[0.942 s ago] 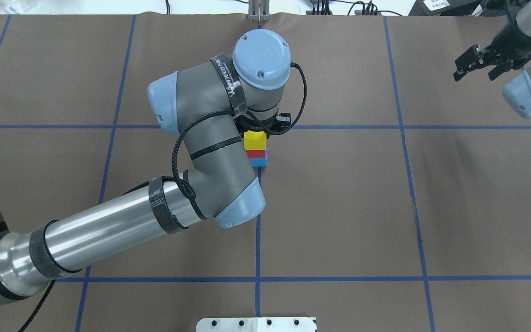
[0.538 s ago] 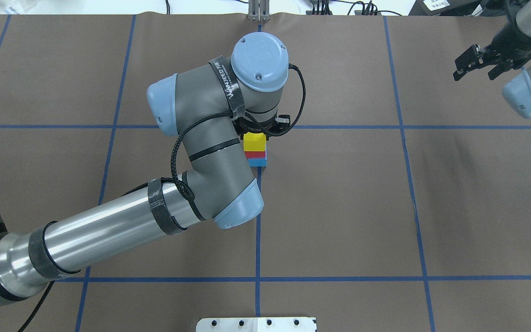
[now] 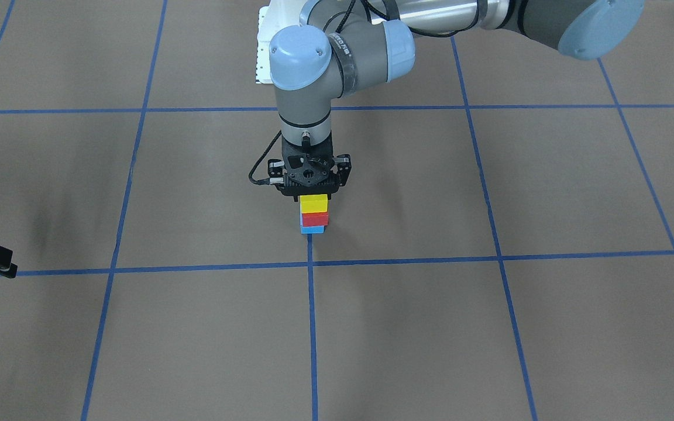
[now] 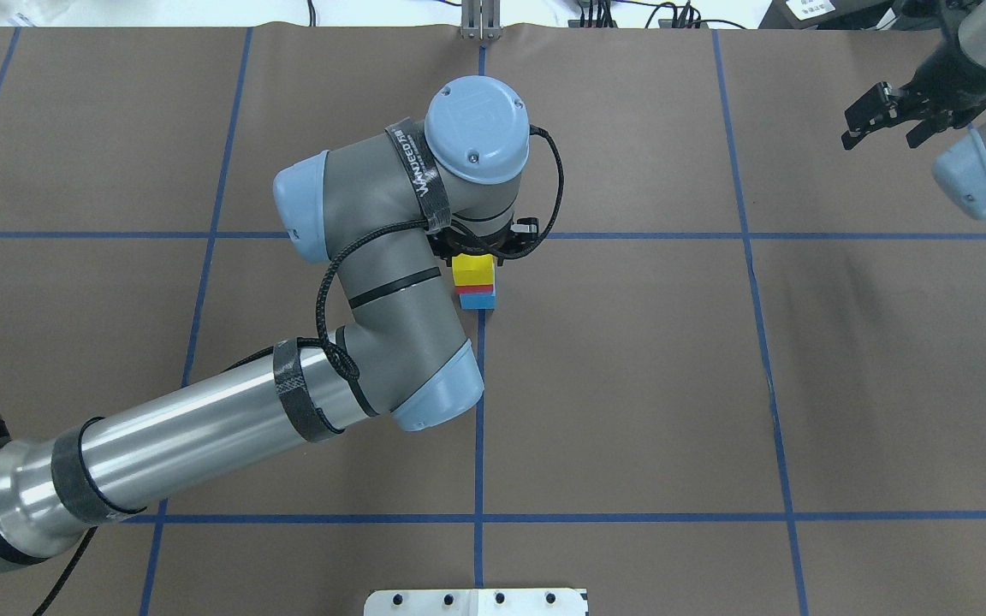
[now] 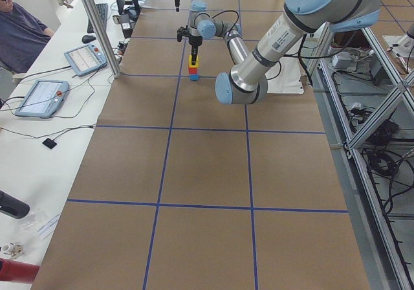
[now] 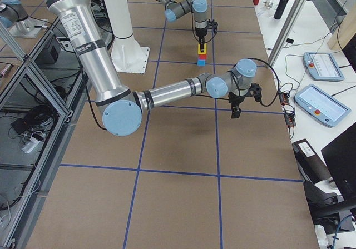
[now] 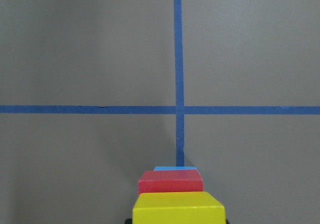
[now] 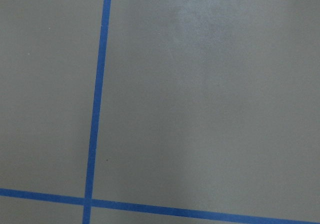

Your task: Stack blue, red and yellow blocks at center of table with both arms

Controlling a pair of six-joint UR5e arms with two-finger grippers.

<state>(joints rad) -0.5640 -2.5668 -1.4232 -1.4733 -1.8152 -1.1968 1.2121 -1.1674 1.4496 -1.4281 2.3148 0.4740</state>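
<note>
A stack stands at the table's centre cross: blue block (image 3: pixel 312 230) at the bottom, red block (image 3: pixel 315 218) on it, yellow block (image 3: pixel 313 204) on top. My left gripper (image 3: pixel 313 195) points straight down over the stack and is opening around the yellow block, which rests on the red one with no visible gap. The overhead view shows the yellow block (image 4: pixel 473 272) under the wrist, with the red (image 4: pixel 476 290) and blue (image 4: pixel 478 300) edges below it. In the left wrist view the yellow block (image 7: pixel 179 208) fills the bottom edge. My right gripper (image 4: pixel 881 133) is open and empty at the far right.
Blue tape lines (image 4: pixel 478 411) divide the brown table cover into squares. The robot's white base plate (image 4: pixel 476 601) is at the near edge. The left forearm (image 4: pixel 202 436) spans the left-centre area. Teach pendants (image 6: pixel 322 101) and a seated person (image 5: pixel 19 31) are beside the table.
My left wrist has come down a little with the yellow block, which now covers more of the red block. The right arm has not moved.
</note>
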